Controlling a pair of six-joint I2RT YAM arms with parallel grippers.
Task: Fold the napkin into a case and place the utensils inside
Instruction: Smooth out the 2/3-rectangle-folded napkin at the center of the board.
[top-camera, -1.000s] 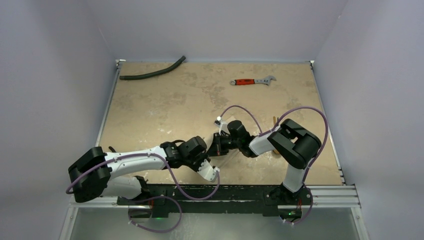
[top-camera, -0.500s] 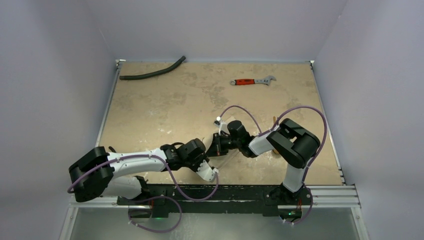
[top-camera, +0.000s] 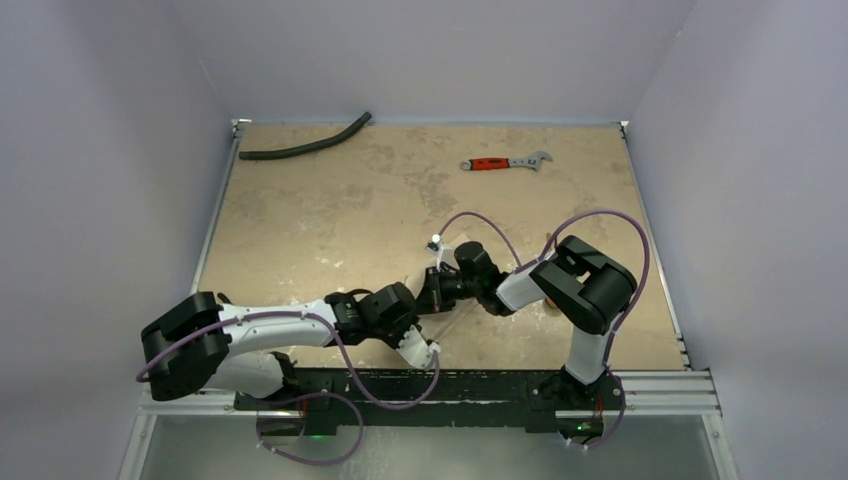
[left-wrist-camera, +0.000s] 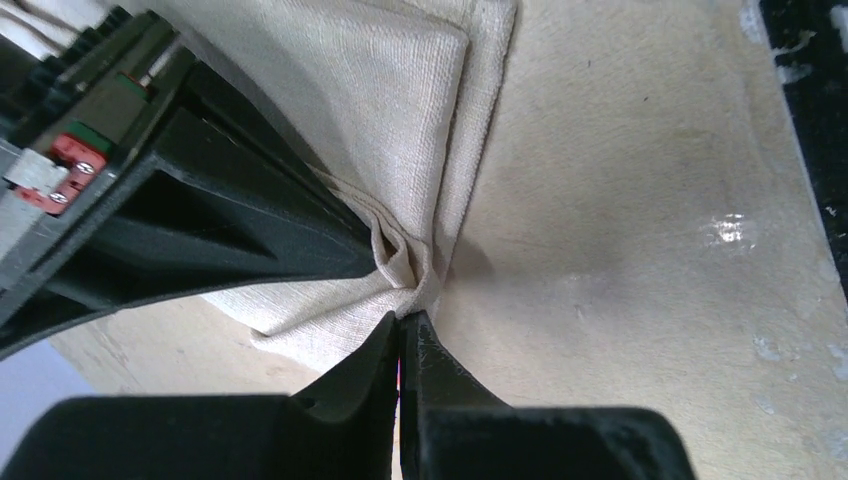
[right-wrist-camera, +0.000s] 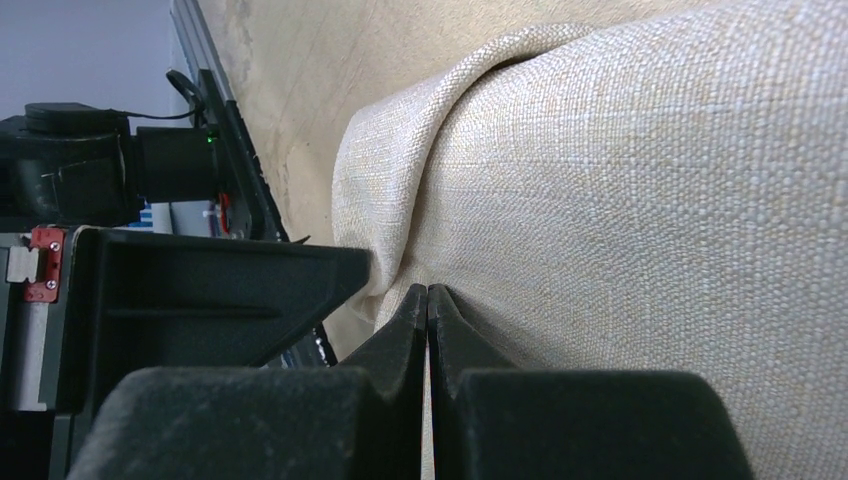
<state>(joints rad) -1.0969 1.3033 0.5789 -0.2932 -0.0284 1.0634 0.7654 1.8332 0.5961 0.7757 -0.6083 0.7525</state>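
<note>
While both grippers are clamped on it, the napkin (left-wrist-camera: 400, 110) lies only partly ahead of their tips.
The left gripper (left-wrist-camera: 405, 318) has its fingers pressed together on a small puckered corner of the cloth, low against the table (left-wrist-camera: 640, 220). From that pinch the napkin spreads away, one layer lying on another, its doubled edge running straight out from the tips. The right gripper (right-wrist-camera: 428, 292) is likewise closed tight, nipping the rim of a rounded fold, with the cloth's broad face filling its view beyond. From above, the two wrists meet near the middle of the table's near edge and cover most of the napkin, with the left arm the nearer to that edge. Any next fold would likely turn on carrying these two pinched points together along that doubled edge.
</note>
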